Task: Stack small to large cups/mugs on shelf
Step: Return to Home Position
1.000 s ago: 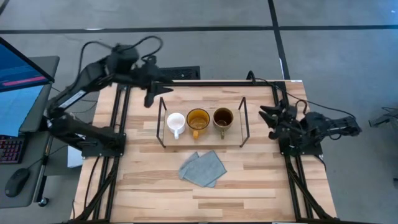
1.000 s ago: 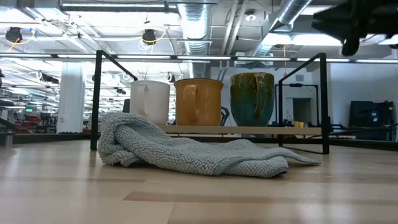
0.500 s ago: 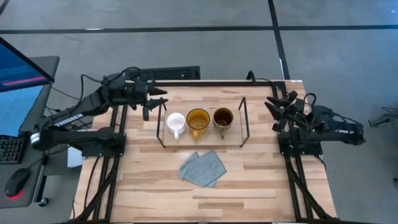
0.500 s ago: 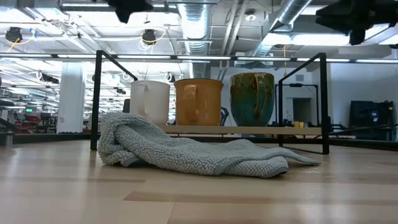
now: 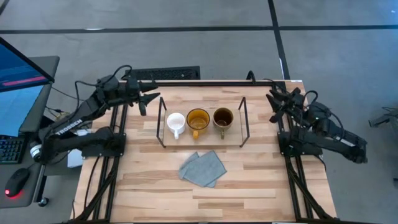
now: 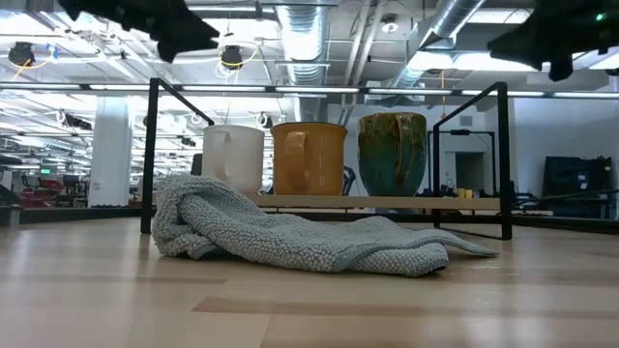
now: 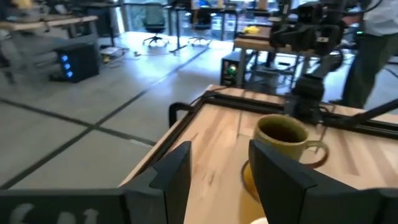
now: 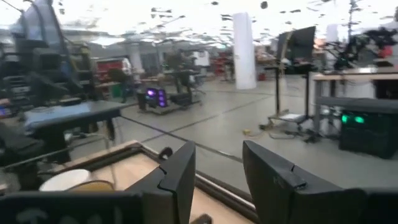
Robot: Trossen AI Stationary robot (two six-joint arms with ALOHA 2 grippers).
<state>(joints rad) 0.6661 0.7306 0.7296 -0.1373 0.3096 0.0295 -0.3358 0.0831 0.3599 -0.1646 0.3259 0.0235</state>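
Both arms pulled back since earlier. Left claw, right claw: fingers apart, empty, near far corners of surface. Shelf holds white mug, yellow mug, brown mug, left to right.

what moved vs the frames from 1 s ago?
The left end effector pulled back from the shelf toward the left edge of the table, its arm folding lower; the right end effector swung toward the far edge. Both are open and empty. The white mug, yellow mug, brown mug and cloth stayed put.
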